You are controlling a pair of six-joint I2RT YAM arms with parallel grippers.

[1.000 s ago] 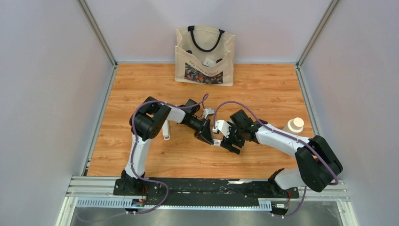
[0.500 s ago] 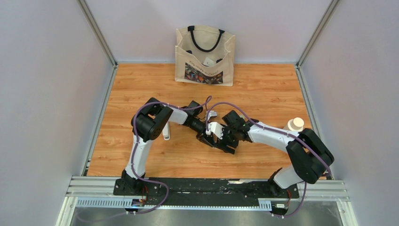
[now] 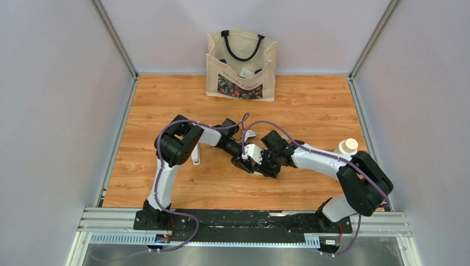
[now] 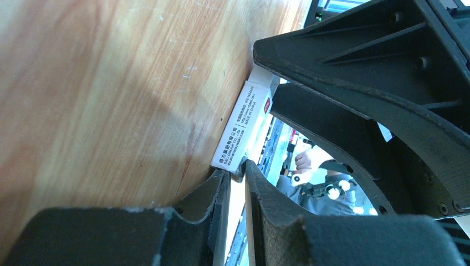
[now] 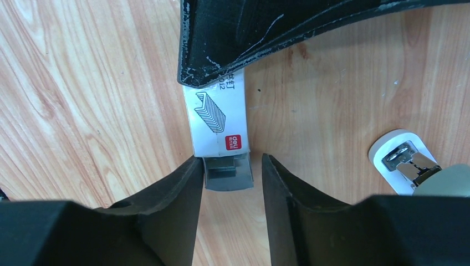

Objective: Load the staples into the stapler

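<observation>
A small white staple box (image 5: 217, 113) with a red logo lies on the wooden table. My left gripper (image 4: 237, 170) is shut on one end of it. Its grey inner tray (image 5: 228, 173) sticks out of the other end, and a darker grey block in it looks like the staples (image 5: 220, 168). My right gripper (image 5: 231, 160) straddles that tray with its jaws open: the left finger touches the tray and the right one stands a little off it. A white stapler (image 5: 403, 160) with bare metal showing lies just to the right. In the top view both grippers (image 3: 242, 162) (image 3: 258, 166) meet at mid-table.
A printed tote bag (image 3: 241, 65) stands at the back wall. A cream bottle (image 3: 348, 147) stands near the right edge beside my right arm. Another white stapler (image 3: 195, 156) lies by my left arm's elbow.
My right gripper has moved only slightly left towards the left gripper, and its jaws have narrowed around the box's tray. The left gripper has kept its hold and shifted only slightly.
</observation>
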